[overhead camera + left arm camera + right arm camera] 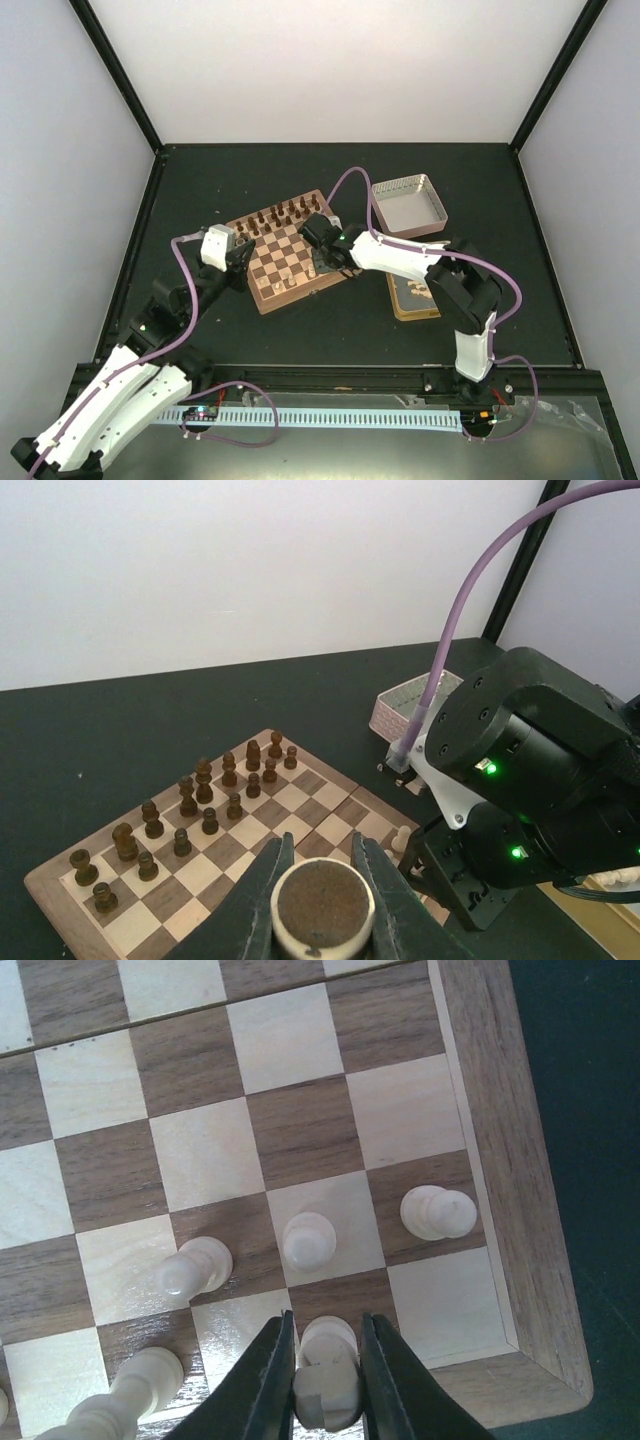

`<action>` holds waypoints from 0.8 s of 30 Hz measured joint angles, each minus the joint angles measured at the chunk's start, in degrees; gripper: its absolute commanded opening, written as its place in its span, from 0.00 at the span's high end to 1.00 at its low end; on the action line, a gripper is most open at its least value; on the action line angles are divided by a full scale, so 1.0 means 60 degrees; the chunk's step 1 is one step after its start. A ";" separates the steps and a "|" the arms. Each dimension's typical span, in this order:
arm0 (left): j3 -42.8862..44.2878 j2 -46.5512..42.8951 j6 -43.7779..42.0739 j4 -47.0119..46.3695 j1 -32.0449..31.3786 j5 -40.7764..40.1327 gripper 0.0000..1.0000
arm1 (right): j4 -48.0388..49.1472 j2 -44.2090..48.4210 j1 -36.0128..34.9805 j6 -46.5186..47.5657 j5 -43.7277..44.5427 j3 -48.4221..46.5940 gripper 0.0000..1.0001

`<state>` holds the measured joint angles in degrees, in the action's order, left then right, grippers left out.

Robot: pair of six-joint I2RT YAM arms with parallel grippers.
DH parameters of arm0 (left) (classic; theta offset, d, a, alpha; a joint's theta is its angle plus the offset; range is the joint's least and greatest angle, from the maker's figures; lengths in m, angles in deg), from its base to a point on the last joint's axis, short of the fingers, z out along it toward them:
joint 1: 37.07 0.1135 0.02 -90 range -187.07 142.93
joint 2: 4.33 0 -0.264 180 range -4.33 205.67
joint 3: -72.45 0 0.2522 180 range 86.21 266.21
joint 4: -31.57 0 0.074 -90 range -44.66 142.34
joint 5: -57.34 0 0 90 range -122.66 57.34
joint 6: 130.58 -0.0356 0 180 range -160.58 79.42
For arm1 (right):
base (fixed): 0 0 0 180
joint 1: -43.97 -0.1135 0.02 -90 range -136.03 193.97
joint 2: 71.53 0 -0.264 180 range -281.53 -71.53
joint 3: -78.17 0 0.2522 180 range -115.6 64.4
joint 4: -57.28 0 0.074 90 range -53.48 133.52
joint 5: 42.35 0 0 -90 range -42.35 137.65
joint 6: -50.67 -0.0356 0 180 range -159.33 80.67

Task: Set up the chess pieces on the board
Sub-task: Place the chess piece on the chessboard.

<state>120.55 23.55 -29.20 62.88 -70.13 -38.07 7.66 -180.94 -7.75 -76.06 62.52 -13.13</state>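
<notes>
The right pincer (327,1325) is closed on a pale piece (325,1380). The piece's long axis runs along the fingers, over the dark square second from the board's (520,1210) corner. Whether it touches the wood I cannot tell. Just beyond it, three pale pieces (308,1238) stand upright in the next rank, and more stand to its left. The board's rim and corner lie just beside the pincer, with dark desk (600,1110) past them. Bare squares stretch ahead toward the middle.

The left pincer (322,855) is closed too, on a pale piece with felt base (322,905). The base faces the camera and the piece's axis points away along the fingers. It hangs at the board's left edge. Dark pieces (205,800) stand in two ranks on the far side, bare squares before them.

The right arm (400,255) rises from its base, bends sharply at the elbow and reaches left over the board. The left arm (130,370) is raised high, folded at the elbow.
</notes>
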 measured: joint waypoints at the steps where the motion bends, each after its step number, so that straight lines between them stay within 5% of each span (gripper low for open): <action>1: 0.0000 0.0004 0.0004 0.0000 0.0000 0.0015 0.99 | 0.0000 -0.0004 0.0000 -0.0015 0.0011 0.0000 0.77; 12: 0.0000 0.0055 0.0073 -0.0018 0.0000 0.0197 0.98 | -0.0182 0.0346 0.0000 -0.0375 0.0124 0.0153 0.53; 24: 0.0000 0.0718 -0.0142 -0.0579 0.0000 0.1960 0.99 | -0.0295 0.4051 0.0452 0.0244 -0.1115 0.0448 0.40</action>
<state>120.55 27.85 -30.05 59.40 -70.13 -26.31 5.89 -156.63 -5.04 -74.59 55.83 -10.45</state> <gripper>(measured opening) 0.149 0.582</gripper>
